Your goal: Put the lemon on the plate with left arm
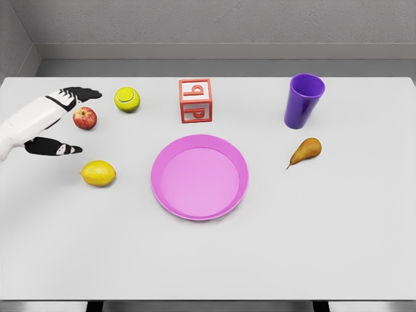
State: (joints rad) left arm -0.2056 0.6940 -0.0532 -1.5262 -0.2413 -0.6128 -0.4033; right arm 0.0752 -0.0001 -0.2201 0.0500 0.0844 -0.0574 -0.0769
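Observation:
A yellow lemon (98, 173) lies on the white table, left of the pink plate (170, 192), which holds nothing. My left hand (67, 123) hovers at the far left, above and left of the lemon, with black fingers spread open and nothing in them. Its upper fingers (83, 94) reach over a red apple (84, 118); the thumb (55, 147) points toward the lemon, a short gap away. The right arm does not show.
A tennis ball (127, 99) sits right of the apple. A red letter block (195, 100) stands behind the plate. A purple cup (303, 100) and a brown pear (306, 151) are at the right. The table's front edge (208, 300) runs along the bottom.

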